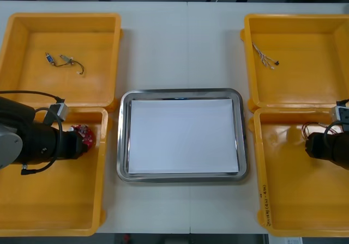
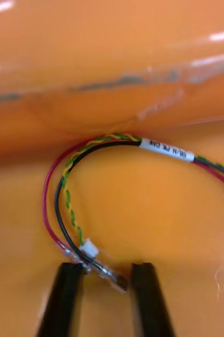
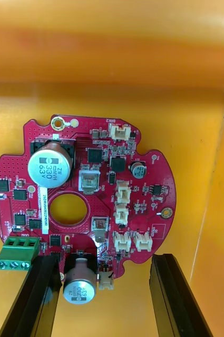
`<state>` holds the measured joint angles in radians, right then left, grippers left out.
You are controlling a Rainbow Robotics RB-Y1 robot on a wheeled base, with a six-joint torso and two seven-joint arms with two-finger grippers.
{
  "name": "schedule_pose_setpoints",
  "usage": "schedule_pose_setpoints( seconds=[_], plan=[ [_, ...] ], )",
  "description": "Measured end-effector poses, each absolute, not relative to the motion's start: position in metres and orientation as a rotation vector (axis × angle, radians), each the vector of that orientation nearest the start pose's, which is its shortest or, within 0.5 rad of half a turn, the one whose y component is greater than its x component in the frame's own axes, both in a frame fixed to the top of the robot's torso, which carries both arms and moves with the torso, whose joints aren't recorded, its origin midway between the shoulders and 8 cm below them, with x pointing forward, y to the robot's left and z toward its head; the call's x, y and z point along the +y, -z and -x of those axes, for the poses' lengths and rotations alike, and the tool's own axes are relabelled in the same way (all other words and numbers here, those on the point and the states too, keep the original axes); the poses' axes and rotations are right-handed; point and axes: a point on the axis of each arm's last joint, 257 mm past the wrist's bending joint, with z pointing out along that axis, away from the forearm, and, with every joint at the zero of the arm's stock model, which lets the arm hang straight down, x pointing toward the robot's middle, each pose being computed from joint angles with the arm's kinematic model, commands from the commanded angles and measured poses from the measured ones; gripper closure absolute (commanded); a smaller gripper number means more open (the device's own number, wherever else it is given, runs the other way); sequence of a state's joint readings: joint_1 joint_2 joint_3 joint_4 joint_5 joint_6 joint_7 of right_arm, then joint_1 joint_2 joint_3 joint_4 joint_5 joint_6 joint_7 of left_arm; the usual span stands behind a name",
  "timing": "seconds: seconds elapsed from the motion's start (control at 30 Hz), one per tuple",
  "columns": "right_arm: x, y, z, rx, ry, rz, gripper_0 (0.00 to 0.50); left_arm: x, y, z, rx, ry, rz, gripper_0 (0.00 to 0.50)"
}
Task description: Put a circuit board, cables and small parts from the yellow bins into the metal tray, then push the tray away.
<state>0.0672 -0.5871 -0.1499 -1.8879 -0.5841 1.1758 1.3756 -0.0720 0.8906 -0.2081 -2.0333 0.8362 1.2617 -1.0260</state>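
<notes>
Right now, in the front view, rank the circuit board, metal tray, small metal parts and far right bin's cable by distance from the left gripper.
1. circuit board, at the left gripper, near left bin.
2. metal tray, centre.
3. small metal parts, far left bin.
4. cable, far right bin.
The right gripper works in the near right bin.

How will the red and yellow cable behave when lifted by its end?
Likely floppy: the red and yellow cable lies looped and should dangle. Probably light: thin wires. Its small end, at the right tool in the yellow bin, might slip.
</notes>
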Motion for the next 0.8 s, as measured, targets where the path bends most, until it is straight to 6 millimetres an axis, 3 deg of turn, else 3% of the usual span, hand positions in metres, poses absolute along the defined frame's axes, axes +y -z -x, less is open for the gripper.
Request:
schedule_pose_setpoints(
  seconds=[0.1,0.17,0.2,0.23,0.3,0.33,0.8],
  plan=[
    [-0.3891,0.3014,-0.4281,2.455,-0.056,-0.196,0.5,0.2791,0.2903,-0.397,2.657,0.264,0.035,0.0],
    [-0.3892,0.3016,-0.428,2.456,-0.055,-0.196,0.5,0.2794,0.2912,-0.3961,2.659,0.264,0.036,0.074],
    [-0.3892,0.3016,-0.4281,2.455,-0.055,-0.196,0.5,0.2795,0.2915,-0.3959,2.66,0.264,0.036,0.146],
    [-0.3892,0.3016,-0.4281,2.455,-0.055,-0.196,0.5,0.2796,0.2918,-0.3956,2.66,0.264,0.037,0.184],
    [-0.3892,0.3016,-0.4281,2.455,-0.055,-0.196,0.5,0.2799,0.2925,-0.3949,2.662,0.264,0.038,0.414],
    [-0.3892,0.3016,-0.4281,2.455,-0.055,-0.196,0.5,0.28,0.2929,-0.3945,2.663,0.264,0.039,0.5],
    [-0.3885,0.297,-0.4267,2.461,-0.048,-0.179,0.5,0.28,0.2951,-0.3949,2.659,0.253,0.03,0.5]
  ],
)
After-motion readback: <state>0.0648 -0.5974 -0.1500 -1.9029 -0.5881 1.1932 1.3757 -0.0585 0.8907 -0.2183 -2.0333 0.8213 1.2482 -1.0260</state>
